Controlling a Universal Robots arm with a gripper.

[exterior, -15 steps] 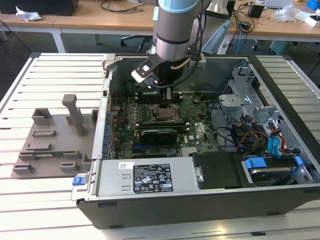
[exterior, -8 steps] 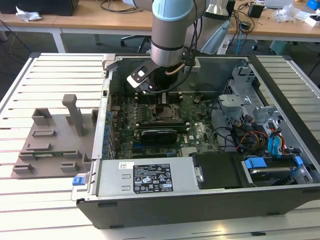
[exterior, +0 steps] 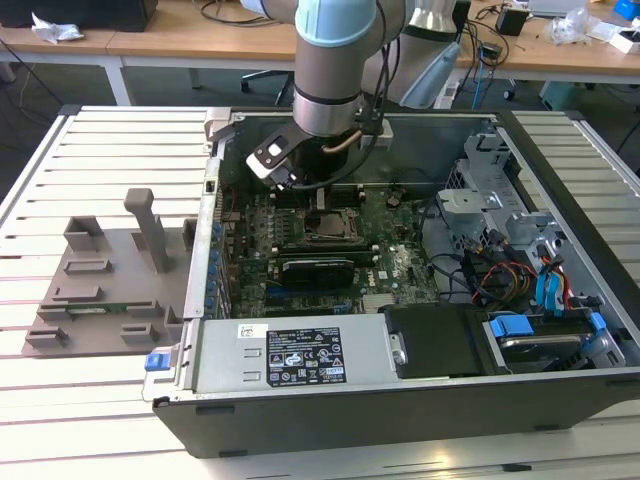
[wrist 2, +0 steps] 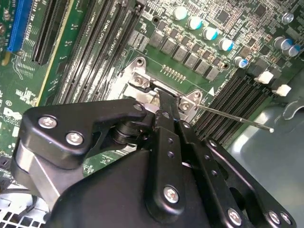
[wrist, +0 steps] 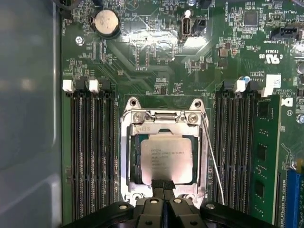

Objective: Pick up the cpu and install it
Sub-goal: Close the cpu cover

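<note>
While cpu (wrist: 166, 159) is lying flat inside socket frame (wrist: 126, 156) on motherboard (wrist: 156, 52), gripper (wrist: 162, 184) is resting at its edge, fingers (wrist: 158, 186) closed together, tips apparently touching cpu rim. Step in hand: seating, seemingly nearing completion. Next move is calling for cpu sitting square and level within frame.

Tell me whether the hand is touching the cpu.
Cannot tell. In the first wrist view the hand overlaps one edge of the cpu, hiding any contact or gap.
</note>
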